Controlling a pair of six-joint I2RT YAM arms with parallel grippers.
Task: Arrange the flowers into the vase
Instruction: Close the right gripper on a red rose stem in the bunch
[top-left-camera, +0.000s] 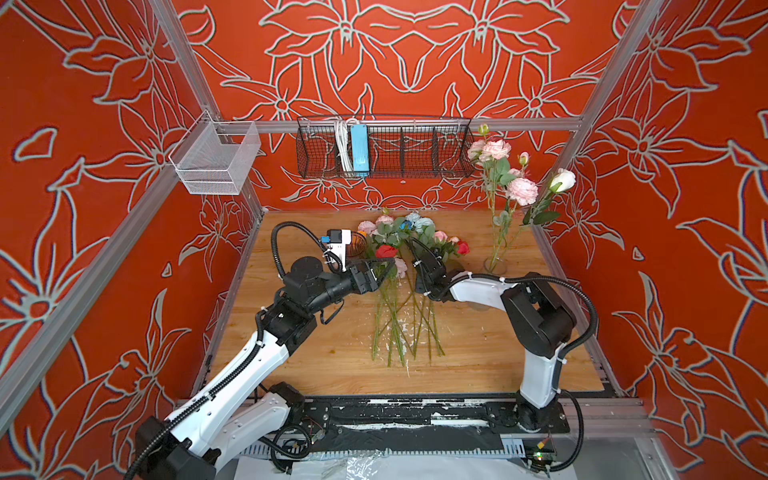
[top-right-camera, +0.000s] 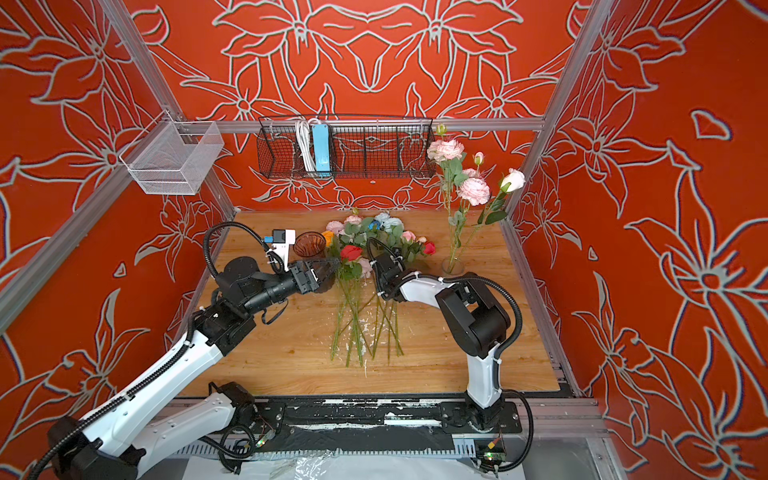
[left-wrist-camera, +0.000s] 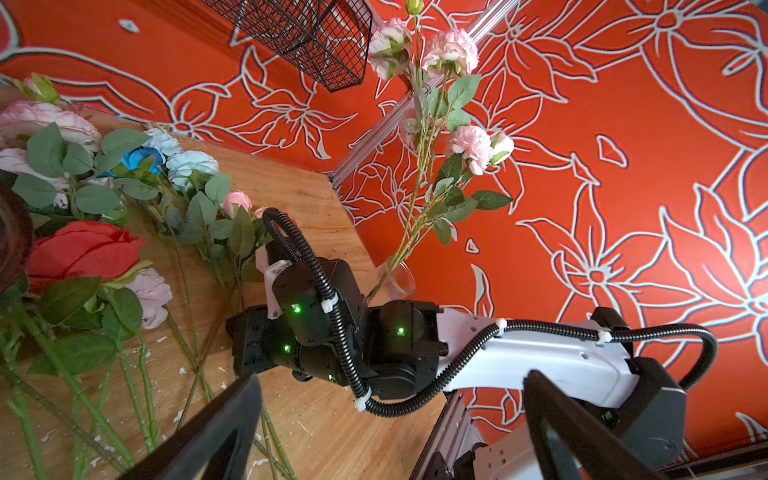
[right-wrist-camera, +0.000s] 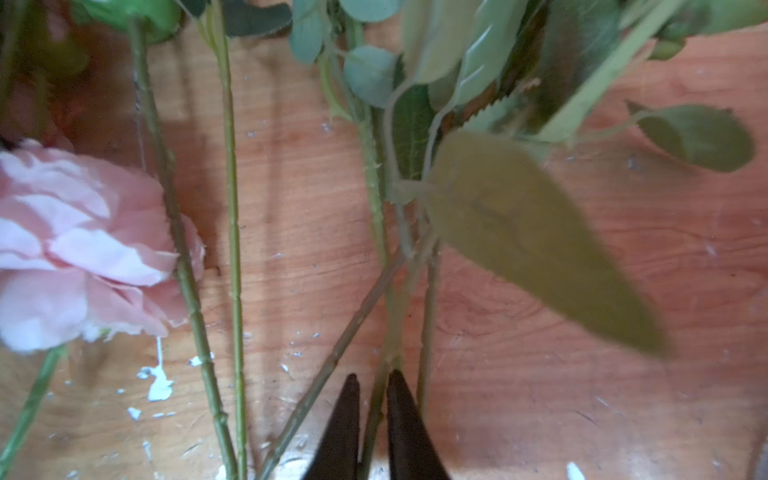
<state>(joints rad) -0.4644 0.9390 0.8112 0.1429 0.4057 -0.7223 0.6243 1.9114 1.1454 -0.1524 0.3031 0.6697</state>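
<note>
Several loose flowers (top-left-camera: 399, 257) lie in a heap mid-table, blooms toward the back wall and stems (top-left-camera: 399, 332) toward the front. The clear glass vase (top-left-camera: 495, 266) stands at the back right and holds pink blooms (top-left-camera: 521, 191) and a white rose (top-left-camera: 564, 179). My left gripper (top-left-camera: 384, 272) hovers open beside the red rose (left-wrist-camera: 83, 249), its fingers (left-wrist-camera: 224, 424) wide apart with nothing between them. My right gripper (right-wrist-camera: 374, 415) points down into the heap, shut on one green flower stem (right-wrist-camera: 392, 316). In both top views the wrist hides its fingers.
An amber glass bowl (top-right-camera: 309, 244) sits left of the heap, behind the left wrist camera. A black wire basket (top-left-camera: 384, 151) and a white mesh basket (top-left-camera: 216, 162) hang on the frame. White flecks dot the wooden table (top-left-camera: 478, 353).
</note>
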